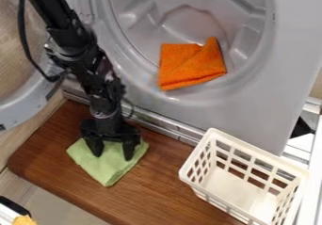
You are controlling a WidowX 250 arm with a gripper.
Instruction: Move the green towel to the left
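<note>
A black robot arm (88, 73) leads down to its end effector (113, 156), fingers spread apart on the green towel (104, 173), nothing visibly clamped. The cloth, lying on the brown worktop (157, 191) apart from a white basket (258, 152), looks light, soft and floppy, probably best pinched mid-fold, between the fingertips.

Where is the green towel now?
In the camera view, the green towel lies lower left on the brown board, under the end effector, left of the basket.
</note>
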